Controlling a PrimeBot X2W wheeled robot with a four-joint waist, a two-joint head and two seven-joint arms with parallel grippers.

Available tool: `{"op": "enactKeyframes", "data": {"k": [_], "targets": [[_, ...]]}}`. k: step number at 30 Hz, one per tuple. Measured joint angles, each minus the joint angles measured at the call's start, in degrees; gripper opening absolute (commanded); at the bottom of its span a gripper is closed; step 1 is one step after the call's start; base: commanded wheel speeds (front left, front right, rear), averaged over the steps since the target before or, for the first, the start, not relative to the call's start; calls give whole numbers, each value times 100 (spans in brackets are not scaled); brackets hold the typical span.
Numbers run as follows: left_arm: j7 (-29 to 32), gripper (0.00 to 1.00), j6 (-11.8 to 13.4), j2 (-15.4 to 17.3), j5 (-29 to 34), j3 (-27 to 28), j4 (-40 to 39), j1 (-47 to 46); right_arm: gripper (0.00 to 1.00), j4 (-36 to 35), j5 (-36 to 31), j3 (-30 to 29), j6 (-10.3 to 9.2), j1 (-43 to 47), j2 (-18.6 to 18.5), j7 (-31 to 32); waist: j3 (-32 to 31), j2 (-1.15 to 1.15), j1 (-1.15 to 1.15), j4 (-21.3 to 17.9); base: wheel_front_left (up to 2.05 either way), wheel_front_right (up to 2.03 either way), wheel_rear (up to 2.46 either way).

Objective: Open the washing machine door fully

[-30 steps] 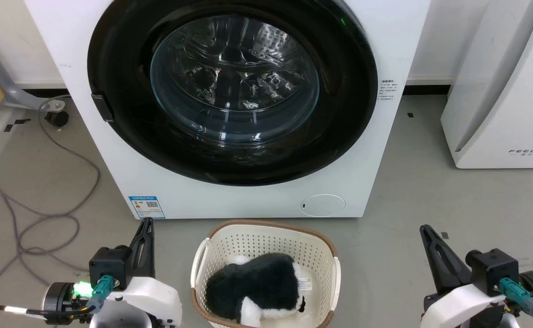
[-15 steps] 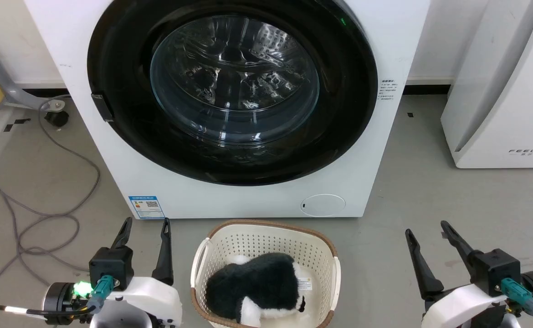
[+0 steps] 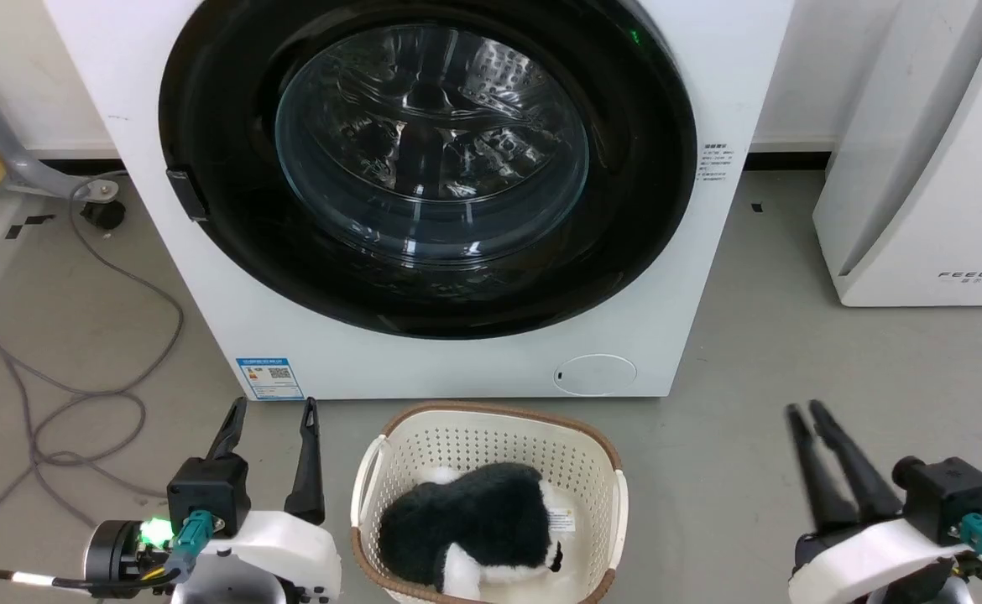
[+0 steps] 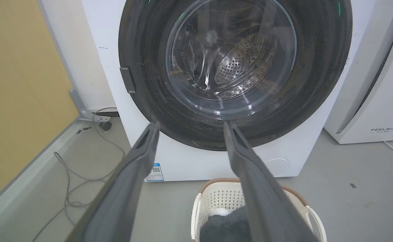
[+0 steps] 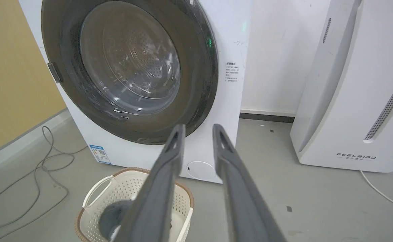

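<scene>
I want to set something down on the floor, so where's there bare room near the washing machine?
The widest bare floor lies right of the laundry basket, between the washing machine and the white FEELBIRD appliance. Left of the machine it is crowded: grey cables loop across the floor.

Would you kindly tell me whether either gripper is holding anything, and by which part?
Nothing is held: the left gripper is wide open, the right gripper narrowly open, both empty and apart from the washing machine door.
</scene>
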Motion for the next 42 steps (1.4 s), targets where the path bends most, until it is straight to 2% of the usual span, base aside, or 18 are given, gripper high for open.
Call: {"op": "enactKeyframes", "data": {"k": [7, 8, 16, 22, 32, 42], "targets": [[-90, 100, 51, 0, -42, -14, 2, -5, 0, 21, 443, -65, 0, -4, 0, -73, 40, 0, 0, 1, 0, 0, 0], [-101, 100, 56, 0, -42, -18, 2, -8, 0, 69, 725, -118, 0, -9, 0, -96, 60, 0, 0, 2, 0, 0, 0], [-193, 100, 110, 0, -81, -38, 1, -40, 0, 320, 1675, -243, 0, -280, 0, -190, 152, 0, 0, 11, 0, 0, 0], [-252, 100, 170, 0, -92, -59, 0, -131, 0, 648, 2531, -471, -1, -570, -18, -41, 263, 0, 0, 25, 0, 0, 0], [-375, 100, 236, -1, -91, -77, -31, -291, 0, 1272, 3609, -780, -1, -1362, -347, 227, 545, 0, 0, 67, 0, 0, 0], [-497, 100, 310, -2, -83, -81, -121, -562, 0, 1823, 4253, -745, -1, -2449, -775, 391, 987, 0, 0, 132, 0, 0, 0]]}}
